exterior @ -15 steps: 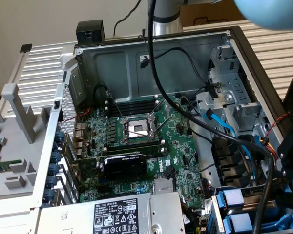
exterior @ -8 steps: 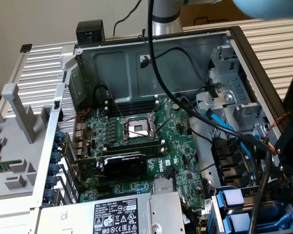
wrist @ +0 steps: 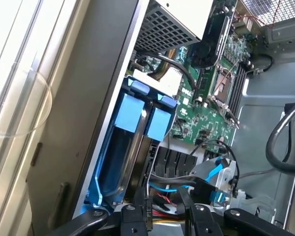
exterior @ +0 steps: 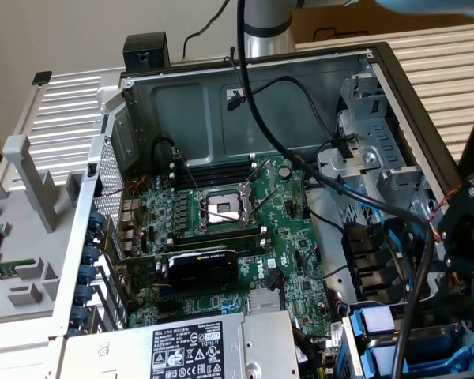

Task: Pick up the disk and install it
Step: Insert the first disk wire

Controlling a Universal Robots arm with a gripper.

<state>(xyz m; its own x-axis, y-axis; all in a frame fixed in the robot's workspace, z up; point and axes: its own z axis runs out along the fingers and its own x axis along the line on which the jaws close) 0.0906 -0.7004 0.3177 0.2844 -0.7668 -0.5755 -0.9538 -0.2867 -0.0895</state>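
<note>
Claw (wrist: pixel 163 209) hangs just over the bay (wrist: pixel 101 189), fingers apart, gripping nothing; wires show through the gap. Disk (wrist: pixel 132 115) stands on edge in the bay in its blue carrier, tight beside a second carrier, against the case wall (wrist: pixel 88 98). Looks seated or nearly so. Judgement: keep fingers square to the carrier tab, clear of the blue cable (wrist: pixel 214 173), and push straight along the rails without tilt.

you've got the case (exterior: pixel 189 103) lying open. motherboard (exterior: pixel 300 260) on its floor, processor socket (exterior: pixel 221 209) mid-board, graphics card (exterior: pixel 201 272) between socket and power supply (exterior: pixel 221 347). at the exterior view's right of the supply, in the case corner, two drive carriers (wrist: pixel 132 112) stand side by side. gripper (wrist: pixel 164 219) close by, clear of both.
</note>
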